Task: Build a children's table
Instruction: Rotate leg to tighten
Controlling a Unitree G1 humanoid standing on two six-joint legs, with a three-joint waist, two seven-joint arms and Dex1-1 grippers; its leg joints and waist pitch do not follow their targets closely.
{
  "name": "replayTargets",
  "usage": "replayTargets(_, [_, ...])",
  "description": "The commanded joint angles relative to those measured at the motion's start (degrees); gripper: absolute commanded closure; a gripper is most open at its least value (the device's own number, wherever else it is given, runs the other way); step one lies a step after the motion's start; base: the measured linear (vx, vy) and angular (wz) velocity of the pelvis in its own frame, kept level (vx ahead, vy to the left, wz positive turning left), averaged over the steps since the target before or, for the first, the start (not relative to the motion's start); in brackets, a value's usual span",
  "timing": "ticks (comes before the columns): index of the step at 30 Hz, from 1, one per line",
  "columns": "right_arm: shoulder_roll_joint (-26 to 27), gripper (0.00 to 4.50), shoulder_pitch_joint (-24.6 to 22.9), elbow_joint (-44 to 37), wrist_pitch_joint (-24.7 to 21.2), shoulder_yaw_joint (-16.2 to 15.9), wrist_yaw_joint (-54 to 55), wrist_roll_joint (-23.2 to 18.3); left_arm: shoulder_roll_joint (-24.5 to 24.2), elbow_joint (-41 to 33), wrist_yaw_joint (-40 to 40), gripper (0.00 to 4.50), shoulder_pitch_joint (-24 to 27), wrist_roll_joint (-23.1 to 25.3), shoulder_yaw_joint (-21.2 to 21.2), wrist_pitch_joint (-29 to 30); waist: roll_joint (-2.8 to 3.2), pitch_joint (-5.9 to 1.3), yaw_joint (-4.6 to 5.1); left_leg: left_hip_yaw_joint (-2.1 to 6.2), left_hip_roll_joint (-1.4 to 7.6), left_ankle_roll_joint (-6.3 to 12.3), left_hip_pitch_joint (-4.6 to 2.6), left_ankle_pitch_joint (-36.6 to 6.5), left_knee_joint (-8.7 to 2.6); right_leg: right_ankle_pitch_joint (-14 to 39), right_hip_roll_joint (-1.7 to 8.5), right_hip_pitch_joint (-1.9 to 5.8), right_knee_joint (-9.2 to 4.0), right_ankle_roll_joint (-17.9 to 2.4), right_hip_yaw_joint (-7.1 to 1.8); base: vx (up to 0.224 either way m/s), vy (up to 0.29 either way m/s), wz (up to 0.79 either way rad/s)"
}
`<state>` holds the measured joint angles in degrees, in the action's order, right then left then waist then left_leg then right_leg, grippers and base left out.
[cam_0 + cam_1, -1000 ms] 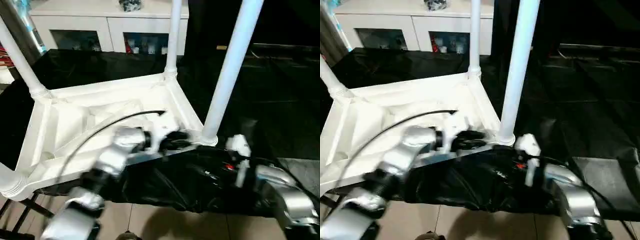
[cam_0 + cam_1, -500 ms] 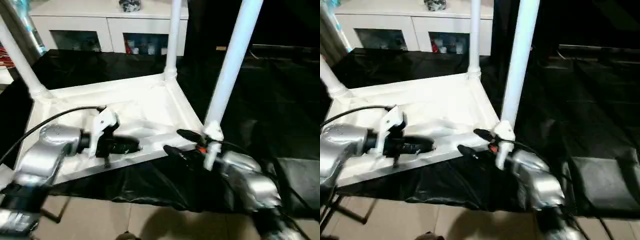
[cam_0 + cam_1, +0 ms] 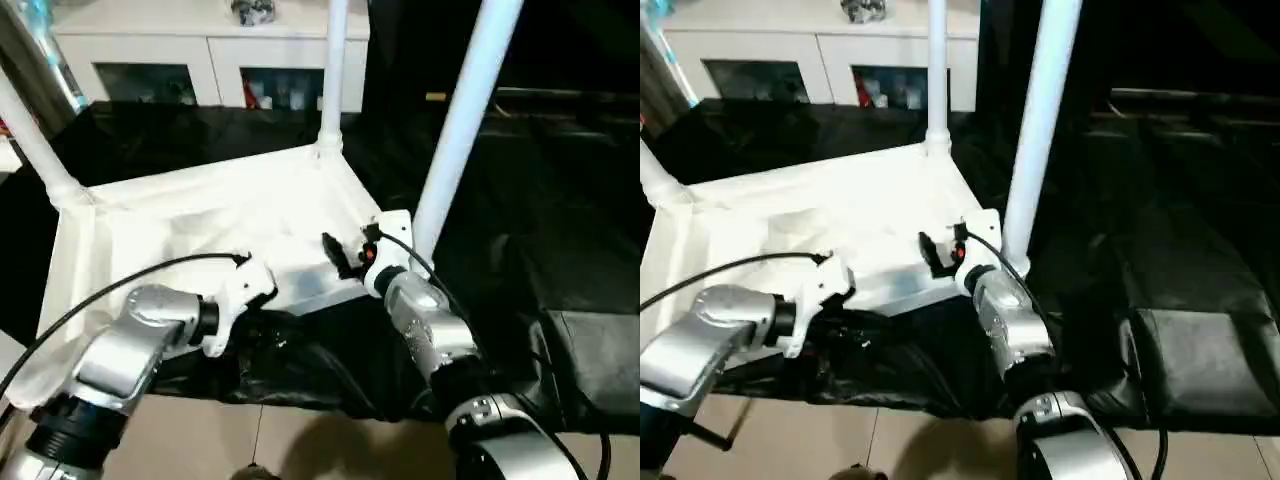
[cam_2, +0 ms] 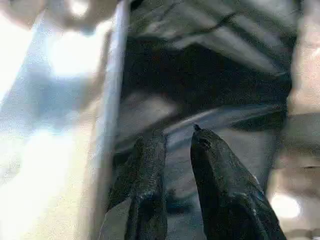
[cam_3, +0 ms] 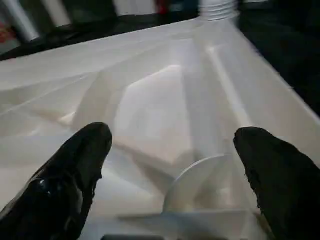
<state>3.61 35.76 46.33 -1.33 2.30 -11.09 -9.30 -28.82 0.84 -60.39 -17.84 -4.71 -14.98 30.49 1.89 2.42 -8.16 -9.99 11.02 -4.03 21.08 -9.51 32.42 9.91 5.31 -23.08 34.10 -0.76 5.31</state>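
Observation:
The white tabletop [image 3: 200, 220] lies upside down on black cloth, its ribbed underside [image 5: 165, 100] facing up. Four white legs stand in its corner sockets: one at the left [image 3: 35, 145], one at the far corner [image 3: 333, 80], one at the near right corner [image 3: 460, 130], one at the near left corner. My right gripper [image 3: 348, 250] hovers open just over the tabletop's near rim beside the near right leg, holding nothing. My left gripper [image 3: 270, 335] sits low in front of the near rim, over the cloth, its fingers [image 4: 150, 190] shut with only a thin slit between them and nothing held.
A white glass-door cabinet [image 3: 210, 50] stands behind the work. Black cloth [image 3: 540, 200] covers the surface to the right and hangs over its front. Tiled floor [image 3: 300, 440] shows below. A cable [image 3: 120, 285] loops from my left forearm.
My left gripper moved from above the tabletop to in front of its near rim. My right gripper swung in, from in front of the near right corner to over the rim.

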Motion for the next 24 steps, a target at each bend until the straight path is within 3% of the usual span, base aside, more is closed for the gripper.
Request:
replayTargets(1, [-1.2,0.05,1.2,3.1,1.9,3.6,3.8,-1.2,0.3,1.5,2.9,3.41,0.1,2.2,-0.1,-1.7,0.88,-3.68,0.63,0.55,1.79,-1.86,-0.93,-14.6,-3.94,8.6,3.03,2.65,-3.04,-10.2,-3.06,0.000,0.000,0.00])
replayTargets(6, [-3.1,0.05,3.1,7.4,4.8,5.6,8.1,-0.9,-0.9,2.9,4.0,3.41,0.0,4.3,-1.6,-2.7,0.75,-3.67,0.57,0.57,1.79,-1.99,-0.97,-15.5,-3.93,9.5,3.03,2.60,-3.05,-10.1,-2.98,0.000,0.000,0.00])
replayTargets(7, [-3.5,0.05,3.5,8.4,5.5,6.2,8.8,-1.0,-1.2,3.2,4.8,3.41,0.0,4.7,-1.9,-3.2,1.10,-3.66,0.46,0.61,1.78,-2.05,-0.99,-16.1,-3.92,10.1,3.08,2.58,-3.06,-9.9,-2.98,0.000,0.000,0.00])
replayTargets(8, [-3.5,0.05,3.5,8.4,5.5,6.2,8.8,-1.0,-1.2,3.2,4.8,3.41,0.0,4.7,-1.9,-3.2,0.96,-3.61,0.53,0.56,1.76,-2.05,-0.99,-16.5,-3.93,10.3,3.00,2.55,-3.18,-9.8,-2.99,0.000,0.000,0.00])
replayTargets(13, [-7.8,0.05,4.8,11.1,7.3,8.9,10.2,-1.3,0.6,7.2,9.0,3.41,-2.4,6.6,-1.2,-6.5,1.03,-3.57,0.34,0.53,1.75,-2.48,-1.45,-19.3,-3.85,12.4,2.88,2.27,-3.47,-9.6,-2.96,0.000,0.000,0.00])
replayTargets(21, [-15.2,0.05,5.5,14.2,9.7,11.9,11.7,-1.8,4.8,14.1,16.4,3.41,-6.0,9.2,-2.3,-12.5,1.31,-4.13,-0.22,0.50,1.44,-1.11,-0.65,-13.7,-3.03,5.6,2.77,2.99,-2.74,-10.3,-2.71,0.000,0.000,0.00])
replayTargets(23, [-16.9,0.05,5.3,14.5,10.1,12.5,11.9,-1.7,6.2,15.6,18.4,3.41,-6.6,9.6,-2.4,-14.1,1.03,-4.18,-0.39,0.47,1.40,-0.37,-0.32,-12.6,-2.80,4.9,2.93,3.27,-2.70,-10.7,-2.59,0.000,0.000,0.00])
replayTargets(24, [-17.7,0.05,5.2,14.6,10.3,12.5,11.9,-1.5,6.9,15.9,19.2,3.41,-6.7,9.6,-2.3,-14.5,1.46,-4.25,-0.46,0.54,1.43,-0.31,-0.33,-12.3,-2.71,4.8,3.02,3.27,-2.60,-10.8,-2.57,0.000,0.000,0.00])
